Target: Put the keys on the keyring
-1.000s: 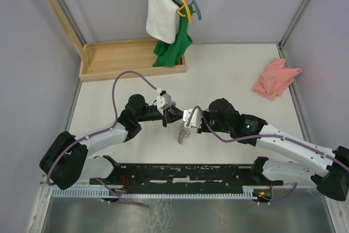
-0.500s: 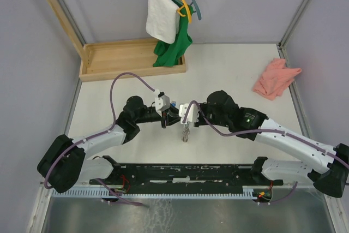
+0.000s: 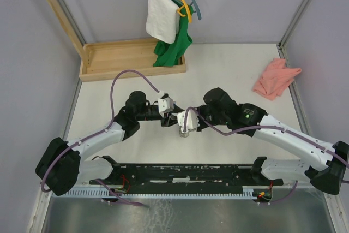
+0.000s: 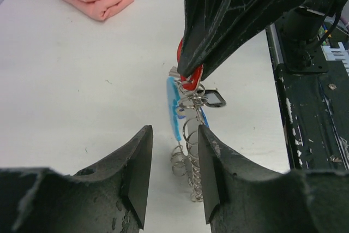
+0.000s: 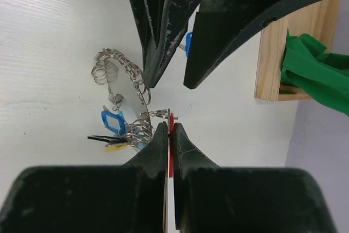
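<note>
My right gripper (image 5: 170, 126) is shut on the red head of one key (image 5: 171, 151) and holds a bunch of metal rings (image 5: 136, 129) well above the table. A blue-headed key (image 5: 113, 121) hangs in the same bunch, with a chain of small rings (image 5: 112, 66) hanging in the air. In the left wrist view the right gripper (image 4: 188, 75) pinches the red head (image 4: 189, 83), and the blue head (image 4: 174, 107) and rings (image 4: 188, 162) hang below. My left gripper (image 4: 174, 135) is open and empty, facing the bunch from close by. Both grippers meet mid-table in the top view, left (image 3: 173, 114) and right (image 3: 184, 128).
A wooden tray (image 3: 117, 58) lies at the back left, with a green cloth (image 3: 173, 47) and a white towel (image 3: 161, 13) hanging from hangers beside it. A pink cloth (image 3: 275, 78) lies at the right. A black rail (image 3: 180, 173) runs along the near edge.
My right gripper has risen a little with the key bunch. My left gripper has barely moved, and the two grippers still stand close together.
</note>
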`<state>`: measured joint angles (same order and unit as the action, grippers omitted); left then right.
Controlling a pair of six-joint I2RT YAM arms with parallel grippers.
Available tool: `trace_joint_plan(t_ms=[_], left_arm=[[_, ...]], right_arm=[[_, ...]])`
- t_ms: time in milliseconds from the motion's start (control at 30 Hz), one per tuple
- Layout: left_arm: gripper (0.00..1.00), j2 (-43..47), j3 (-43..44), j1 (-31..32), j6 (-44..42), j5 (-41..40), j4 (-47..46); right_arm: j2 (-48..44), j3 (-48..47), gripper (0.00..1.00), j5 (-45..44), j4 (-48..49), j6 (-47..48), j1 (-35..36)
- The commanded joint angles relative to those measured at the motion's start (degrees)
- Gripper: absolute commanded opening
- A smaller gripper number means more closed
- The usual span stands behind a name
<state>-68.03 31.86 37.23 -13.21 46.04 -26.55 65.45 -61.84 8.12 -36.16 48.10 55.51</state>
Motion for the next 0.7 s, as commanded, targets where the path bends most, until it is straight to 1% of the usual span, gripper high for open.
trace_joint_plan(t_ms=[0,300,433,467,500,600,667], left_arm=[[0.47,1.47,4.28,-0.23,-9.59,3.61,4.56],[0.51,-4.48,9.63,-0.23,-15.44,13.56,7.96],[0.52,-6.37,12.05,-0.24,-14.93,14.34,11.18],[0.54,-5.57,11.18,-0.19,-12.51,12.39,10.37],[0.55,-4.97,10.48,-0.18,-11.87,12.0,9.41],[0.56,-1.6,5.63,-0.15,-2.74,6.56,0.98],[0.56,0.99,2.75,-0.07,1.86,2.23,-2.08]], right_arm=[[-0.17,-3.52,0.01,2.13,-1.47,4.24,0.36],[-0.2,-4.79,0.01,4.12,-3.82,7.33,0.37],[0.05,-5.46,0.01,3.36,-4.12,6.51,0.33],[0.43,-5.92,0.01,3.17,-4.4,5.02,0.35],[0.57,-5.97,0.01,3.15,-4.42,4.65,0.32],[1.88,-6.99,0.01,2.38,-4.49,0.98,0.34],[3.2,-8.45,0.01,1.13,-5.6,-2.66,0.37]])
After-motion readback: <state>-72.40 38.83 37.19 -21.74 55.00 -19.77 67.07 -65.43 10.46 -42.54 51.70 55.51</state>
